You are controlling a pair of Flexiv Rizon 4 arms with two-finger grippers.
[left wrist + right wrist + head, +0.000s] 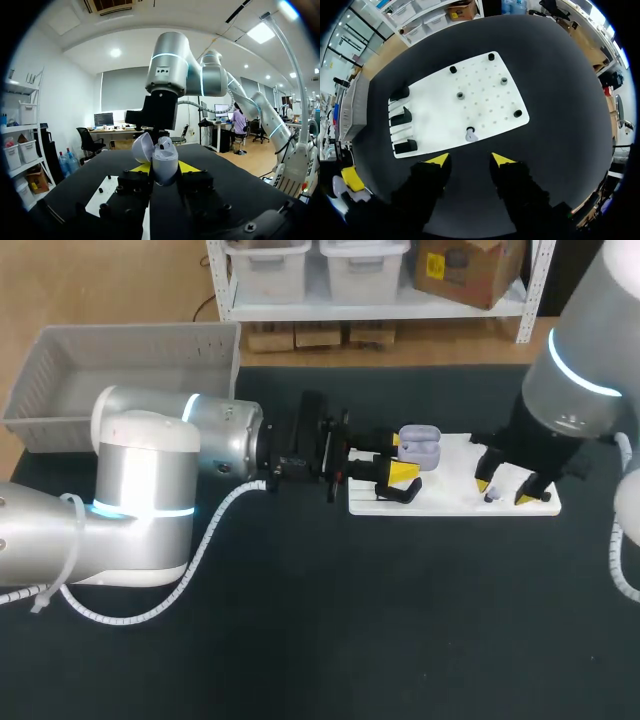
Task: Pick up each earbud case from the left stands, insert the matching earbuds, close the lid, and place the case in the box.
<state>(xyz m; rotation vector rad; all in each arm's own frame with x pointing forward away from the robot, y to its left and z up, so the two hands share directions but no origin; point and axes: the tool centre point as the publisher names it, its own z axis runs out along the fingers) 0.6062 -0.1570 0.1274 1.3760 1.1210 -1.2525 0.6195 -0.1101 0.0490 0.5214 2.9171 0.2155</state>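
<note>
Looking down from the head view, the left gripper [400, 476] lies level over the nine o'clock end of the white board [455, 502], fingers pointing toward three o'clock. It is clenched on a lavender earbud case [421, 445]. The right gripper [505, 491] hangs over the board's three o'clock end, and a grey box [130, 345] sits well apart at about ten o'clock on the table.

The left wrist view adds the grasp itself. Both yellow tips press the case from two sides low on its body, and the rounded body stands upright above them, long axis vertical. The lid is hinged open and leans off to one side of the body. Whether anything sits inside the case cannot be told.

The right wrist view alone shows the board's bare face. A grid of small holes and a few dark pegs cover it, and three black stands [401, 118] line the end nearest the left gripper. A single lavender earbud [470, 134] lies on the board near its edge, just ahead of the gap between the right gripper's tips. Those fingers are about half open, closing, touching nothing. Beside the stands, at that view's margin, one yellow tip of the left gripper and a bit of the case show.
</note>
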